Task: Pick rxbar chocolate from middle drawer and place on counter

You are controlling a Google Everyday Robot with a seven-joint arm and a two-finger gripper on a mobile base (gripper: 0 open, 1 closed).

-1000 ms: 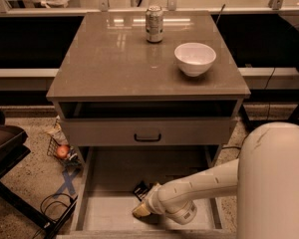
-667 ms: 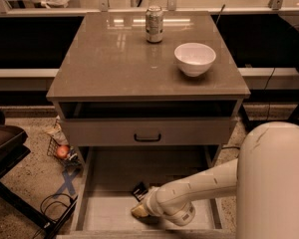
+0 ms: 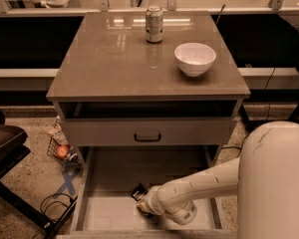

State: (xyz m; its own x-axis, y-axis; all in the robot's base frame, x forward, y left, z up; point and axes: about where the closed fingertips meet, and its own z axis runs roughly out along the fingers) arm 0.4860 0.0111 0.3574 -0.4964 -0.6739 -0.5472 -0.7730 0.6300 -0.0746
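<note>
The middle drawer [image 3: 114, 176] is pulled out at the bottom of the cabinet, with its grey-beige floor showing. My white arm reaches into it from the right. The gripper [image 3: 144, 204] is low over the drawer floor near the front middle. A small black piece [image 3: 139, 191], which looks like the rxbar chocolate, sticks out at the gripper's far side, mostly hidden by the wrist. I cannot tell whether it is held. The counter [image 3: 114, 59] is the glossy grey-brown top of the cabinet above.
A drink can [image 3: 154, 24] and a white bowl [image 3: 195, 59] stand on the counter. A shut drawer with a black handle [image 3: 147, 137] sits above the open one. On the floor at left are a wire basket [image 3: 63, 152], blue tape and cables. Dark furniture [image 3: 5, 143] stands far left.
</note>
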